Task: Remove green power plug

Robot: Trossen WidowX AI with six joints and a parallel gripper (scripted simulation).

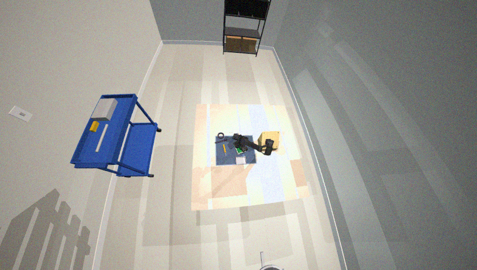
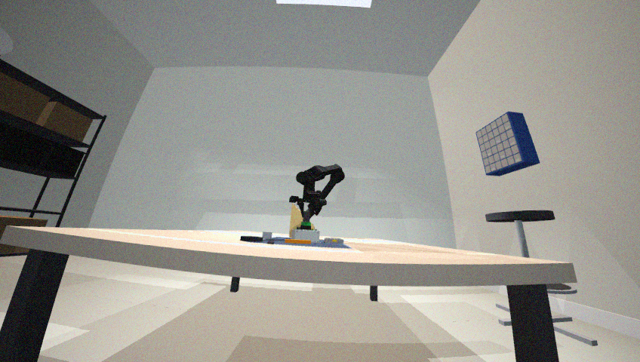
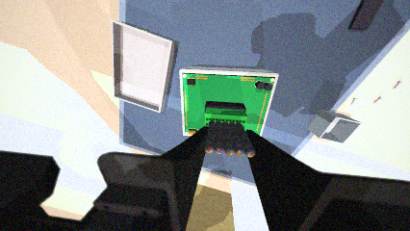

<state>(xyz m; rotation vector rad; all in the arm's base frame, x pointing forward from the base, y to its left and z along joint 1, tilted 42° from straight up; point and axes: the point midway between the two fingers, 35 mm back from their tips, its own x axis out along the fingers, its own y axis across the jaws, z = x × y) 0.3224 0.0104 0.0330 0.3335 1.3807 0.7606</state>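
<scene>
Between the fingers: green plug (image 3: 225, 116) | fingers: closed on it

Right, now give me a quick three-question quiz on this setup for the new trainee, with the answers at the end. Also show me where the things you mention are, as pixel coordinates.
1. True or false: the board (image 1: 240, 151) (image 3: 221, 89) sits inside the tray (image 1: 240, 160) (image 2: 333, 241) (image 3: 141, 67).
2. Which colour is the mat (image 1: 230, 159) (image 3: 217, 43) under the board: a) red, b) blue, c) yellow?
3. Fill in the blank: the gripper (image 2: 306, 219) (image 3: 226, 132) is shut on the green ____.

Key: 1. False; 2. b; 3. plug (image 2: 306, 224) (image 3: 226, 117).
</scene>
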